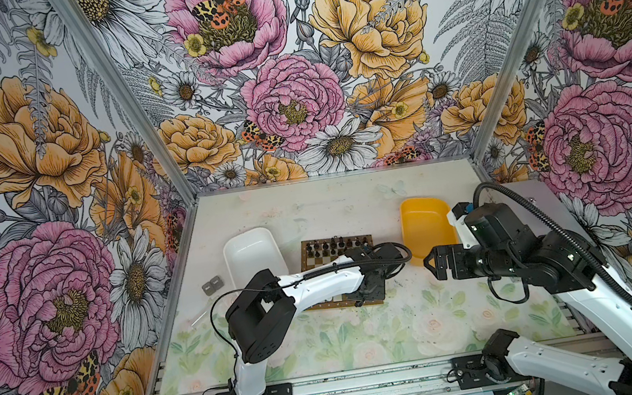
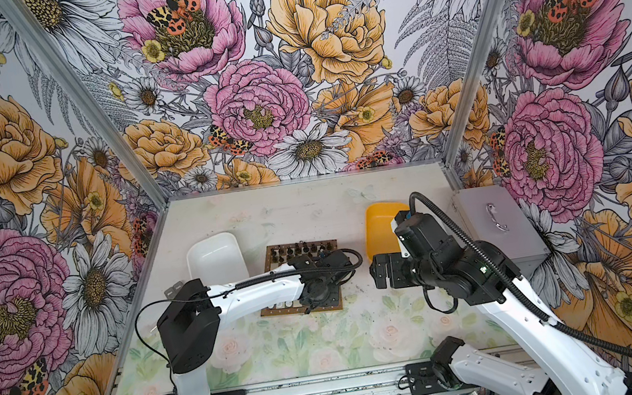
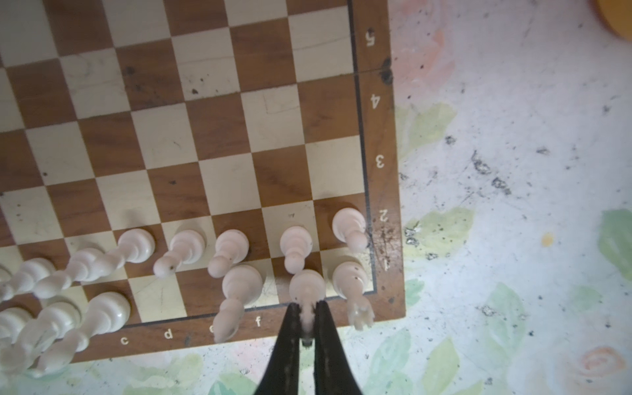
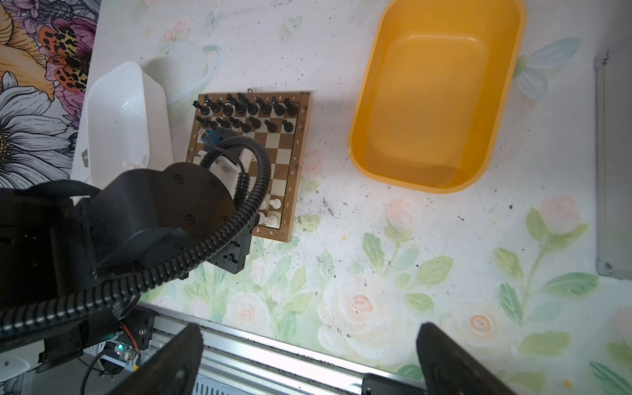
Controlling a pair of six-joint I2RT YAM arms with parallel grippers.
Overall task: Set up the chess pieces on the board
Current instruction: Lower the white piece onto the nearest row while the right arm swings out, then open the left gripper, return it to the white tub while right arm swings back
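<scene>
The board (image 1: 317, 262) (image 2: 274, 269) (image 4: 302, 143) lies mid-table. Black chess pieces (image 1: 333, 244) (image 2: 300, 250) (image 4: 246, 109) fill its two far rows. White chess pieces (image 3: 232, 246) (image 4: 273, 212) stand along the two near rows. My left gripper (image 3: 306, 306) is shut on a white piece (image 3: 307, 285) over the back-row square beside the corner rook (image 3: 352, 284); I cannot tell whether its base touches the board. In both top views the left wrist hides that gripper. My right gripper (image 1: 430, 264) (image 2: 377, 274) (image 4: 309, 337) hangs open and empty to the right of the board.
An empty yellow tray (image 1: 428, 229) (image 2: 379, 227) (image 4: 437, 95) sits right of the board and a white tray (image 1: 253, 253) (image 2: 216, 258) (image 4: 116, 119) left of it with white pieces still in its near end. A grey metal box (image 2: 499, 227) stands at the right edge. Aluminium rails run along the table's front.
</scene>
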